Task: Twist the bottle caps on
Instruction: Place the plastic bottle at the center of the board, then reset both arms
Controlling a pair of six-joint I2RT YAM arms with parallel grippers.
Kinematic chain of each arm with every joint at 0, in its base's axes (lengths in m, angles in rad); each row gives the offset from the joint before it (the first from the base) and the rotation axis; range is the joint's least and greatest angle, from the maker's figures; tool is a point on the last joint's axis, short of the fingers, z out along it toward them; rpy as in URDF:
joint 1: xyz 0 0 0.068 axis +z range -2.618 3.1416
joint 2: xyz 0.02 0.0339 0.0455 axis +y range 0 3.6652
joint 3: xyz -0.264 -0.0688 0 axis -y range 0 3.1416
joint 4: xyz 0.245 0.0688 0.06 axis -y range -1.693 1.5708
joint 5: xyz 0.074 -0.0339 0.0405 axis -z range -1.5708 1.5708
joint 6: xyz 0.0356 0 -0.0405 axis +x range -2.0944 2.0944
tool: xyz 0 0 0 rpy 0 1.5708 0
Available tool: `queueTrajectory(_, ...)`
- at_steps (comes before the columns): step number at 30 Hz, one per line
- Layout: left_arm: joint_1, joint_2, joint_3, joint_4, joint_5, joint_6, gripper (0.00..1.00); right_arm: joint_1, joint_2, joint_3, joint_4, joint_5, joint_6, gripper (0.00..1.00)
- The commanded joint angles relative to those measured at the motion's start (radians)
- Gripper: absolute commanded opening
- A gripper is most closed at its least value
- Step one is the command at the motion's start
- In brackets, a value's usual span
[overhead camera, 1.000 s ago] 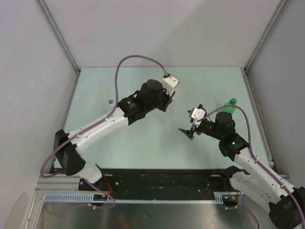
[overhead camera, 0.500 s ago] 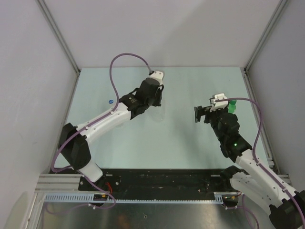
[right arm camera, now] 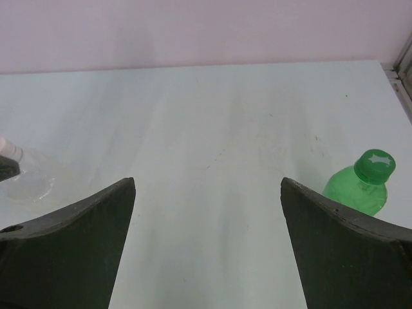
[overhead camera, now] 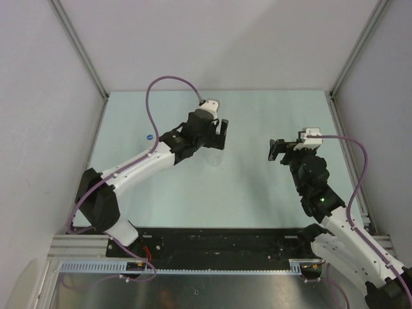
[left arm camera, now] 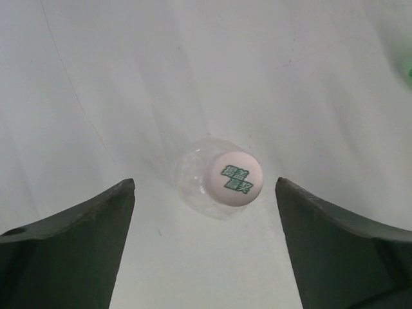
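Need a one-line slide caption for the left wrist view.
Open left gripper looking straight down on an upright clear bottle, white cap on, standing on the pale table.

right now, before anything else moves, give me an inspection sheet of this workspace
surface: pale table top, faint scuffs
job's things: clear bottle upright, white cap on it; green bottle upright, green cap on it; third bottle not seen
clutter: small blue round thing near the table's left edge
grippers: left gripper open, straddling the clear bottle, not touching; right gripper open, empty
cables: purple cables, one looping along each arm
surroundings: grey walls, metal frame posts
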Motion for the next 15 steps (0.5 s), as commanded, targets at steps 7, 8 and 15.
queueTrajectory(7,-0.005,-0.203,-0.044,0.015,0.115,-0.006,0.99,0.001,0.006,0.040,-0.038,0.048,0.045,0.99)
queueTrajectory(8,-0.006,-0.218,-0.056,0.014,0.124,-0.012,0.99,0.001,0.009,0.040,-0.041,0.054,0.048,0.99)
queueTrajectory(15,-0.013,-0.356,-0.168,0.019,0.099,-0.074,1.00,0.002,0.007,0.040,-0.077,0.093,0.074,0.99)
